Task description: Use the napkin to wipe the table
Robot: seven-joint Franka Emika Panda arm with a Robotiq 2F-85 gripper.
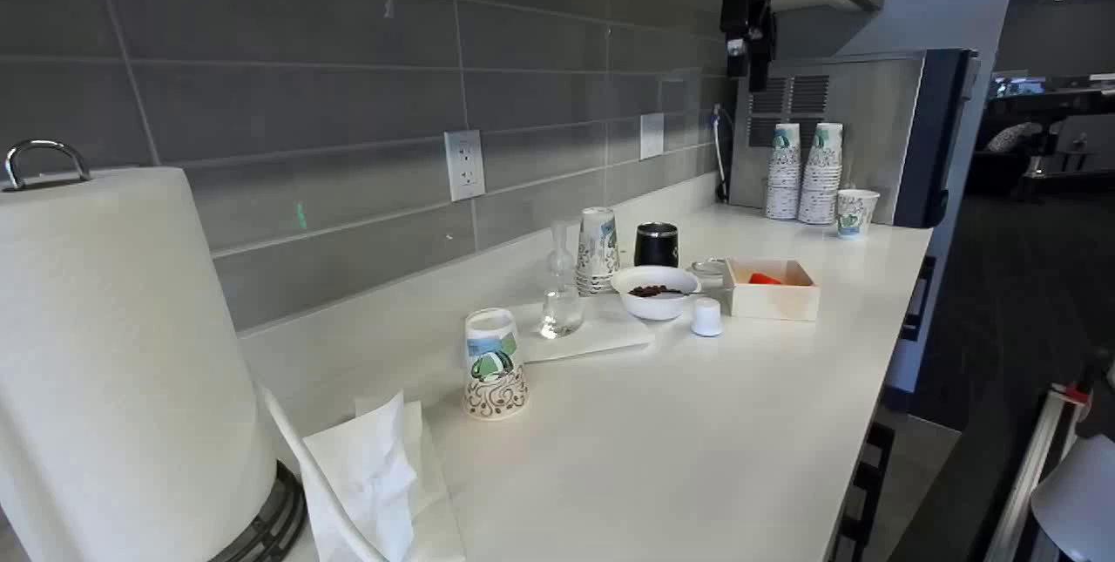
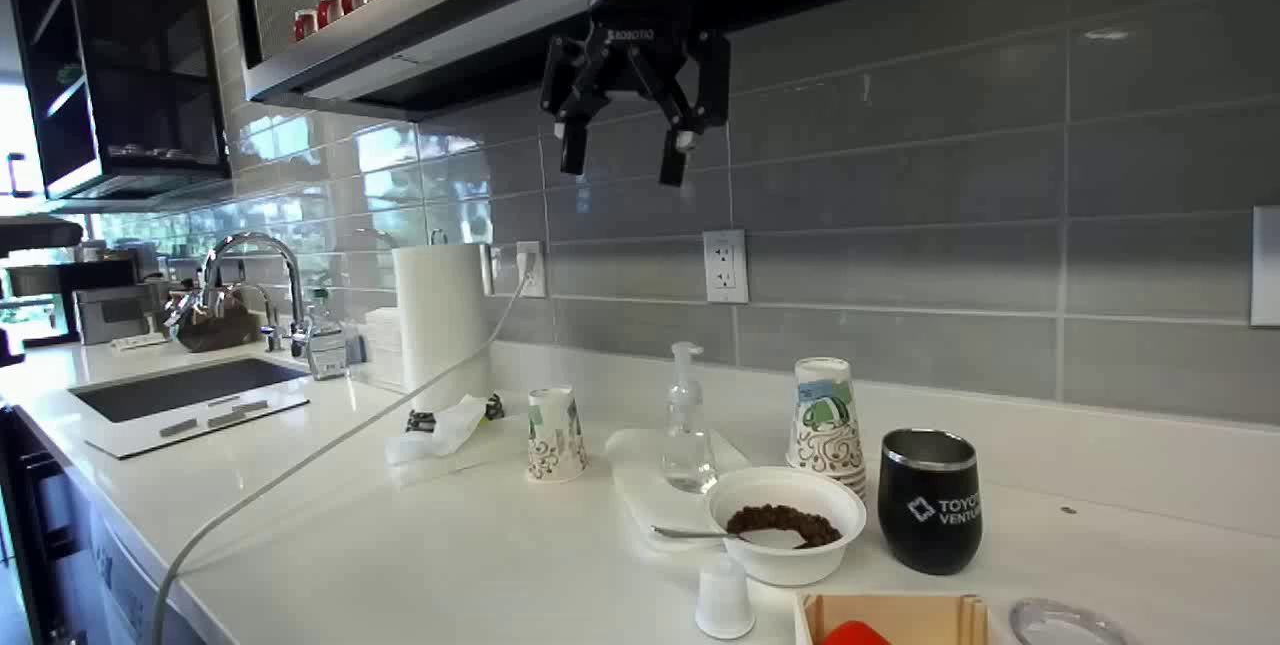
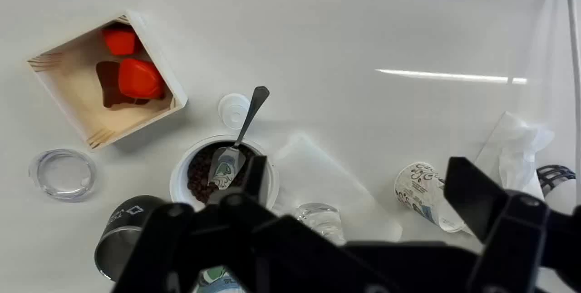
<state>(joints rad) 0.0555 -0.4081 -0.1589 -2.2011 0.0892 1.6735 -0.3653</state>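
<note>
A flat white folded napkin (image 1: pixel 601 334) lies on the white table (image 1: pixel 627 475) under a clear pump bottle (image 1: pixel 560 301). This napkin also shows in an exterior view (image 2: pixel 632 485) and in the wrist view (image 3: pixel 313 170). A crumpled white napkin (image 1: pixel 375 475) lies beside the paper towel roll (image 1: pixel 122 353); it also shows in the wrist view (image 3: pixel 517 161). My gripper (image 2: pixel 622 170) is open and empty, high above the table and pointing down. In the wrist view its fingers (image 3: pixel 358 166) frame the folded napkin, the bottle and part of an upside-down paper cup (image 3: pixel 420 193).
A white bowl (image 2: pixel 785 575) with brown beans and a spoon touches the folded napkin's area. A black tumbler (image 2: pixel 930 500), stacked cups (image 2: pixel 826 425), a small white cup (image 2: pixel 724 600) and a wooden box (image 1: pixel 775 301) stand near. A cable (image 2: pixel 330 445) crosses the table. A shelf hangs above.
</note>
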